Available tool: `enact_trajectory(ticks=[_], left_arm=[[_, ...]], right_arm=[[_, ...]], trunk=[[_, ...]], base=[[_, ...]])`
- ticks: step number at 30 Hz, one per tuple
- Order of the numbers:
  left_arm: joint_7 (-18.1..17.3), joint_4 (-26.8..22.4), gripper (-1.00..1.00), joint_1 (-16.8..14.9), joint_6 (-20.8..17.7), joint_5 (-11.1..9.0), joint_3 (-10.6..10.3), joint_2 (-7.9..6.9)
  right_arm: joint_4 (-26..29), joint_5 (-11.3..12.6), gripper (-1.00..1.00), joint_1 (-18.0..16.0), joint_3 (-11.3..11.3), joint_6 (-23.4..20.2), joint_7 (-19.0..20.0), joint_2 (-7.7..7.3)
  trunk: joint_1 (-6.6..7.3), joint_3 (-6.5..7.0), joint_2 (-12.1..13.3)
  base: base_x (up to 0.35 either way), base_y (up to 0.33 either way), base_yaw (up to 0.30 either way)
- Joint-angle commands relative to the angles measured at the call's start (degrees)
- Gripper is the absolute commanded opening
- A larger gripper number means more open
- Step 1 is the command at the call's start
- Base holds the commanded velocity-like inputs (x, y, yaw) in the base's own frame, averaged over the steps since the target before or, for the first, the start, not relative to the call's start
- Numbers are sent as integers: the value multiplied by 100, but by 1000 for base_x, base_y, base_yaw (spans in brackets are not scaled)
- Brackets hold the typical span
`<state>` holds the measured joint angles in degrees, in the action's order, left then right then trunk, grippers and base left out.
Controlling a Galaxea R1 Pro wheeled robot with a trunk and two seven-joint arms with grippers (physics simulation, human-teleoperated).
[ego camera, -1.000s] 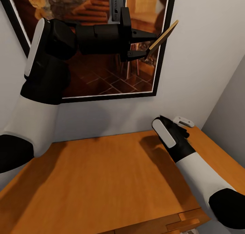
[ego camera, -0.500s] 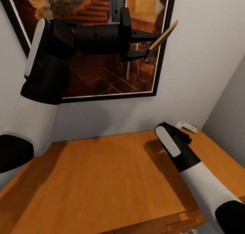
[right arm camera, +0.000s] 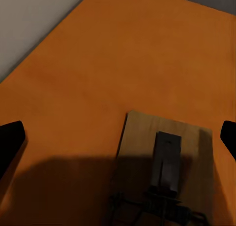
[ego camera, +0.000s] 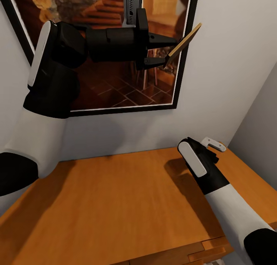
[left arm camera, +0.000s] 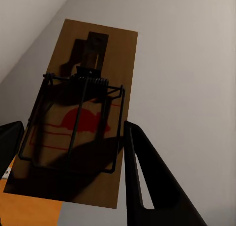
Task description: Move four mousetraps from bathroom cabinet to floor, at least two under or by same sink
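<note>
- Pickup stage, I'd say: the left claw is up in the air in front of the framed picture on the wall, clamped on a trap by its lower end, so the board sticks out past the fingertips at a tilt.
- In the left wrist view that trap sits between the two dark fingers, metal spring and bar facing the camera.
- The right claw is low over the cabinet top, at its far right corner near the wall. Fingers are spread wide, one tip at each edge of the right wrist view.
- A second trap lies flat on the wood just ahead of that claw and between the open fingers, not touched yet as far as I can tell.
- In the head view the right wrist blocks that trap, so I can't place it there.
- Next move, my guess: lower the right claw a bit more, line the fingers up across the board's edges, then close. The board is thin and flat on the top, so the grip could slip or just push it along.
- No floor or sink in sight, so placing comes later.
- Writing: none readable. The held trap has a red mouse-shaped mark with red lines, no brand text I can make out.
</note>
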<state>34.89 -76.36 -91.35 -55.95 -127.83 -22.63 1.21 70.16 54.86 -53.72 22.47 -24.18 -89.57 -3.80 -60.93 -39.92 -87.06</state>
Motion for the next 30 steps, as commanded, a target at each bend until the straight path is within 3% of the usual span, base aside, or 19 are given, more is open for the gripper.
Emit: enact_trajectory(ticks=[1, 11, 30], left_arm=[[53, 3, -100, -5, -5, -49, 4, 2], [53, 1, -100, -5, -5, -53, 4, 2], [53, -1, -100, -5, -4, -58, 4, 2]], right_arm=[[5, 42, 100, -7, 14, -61, -43, -7], [6, 44, 100, -6, 12, -61, -43, -4], [-56, 50, 100, 102, 6, 43, -43, 46]], trunk=[[0, -6, -3], [0, -6, -3], [0, -6, -3]], base=[[-34, 0, 0], [-143, 0, 0], [-8, 0, 0]])
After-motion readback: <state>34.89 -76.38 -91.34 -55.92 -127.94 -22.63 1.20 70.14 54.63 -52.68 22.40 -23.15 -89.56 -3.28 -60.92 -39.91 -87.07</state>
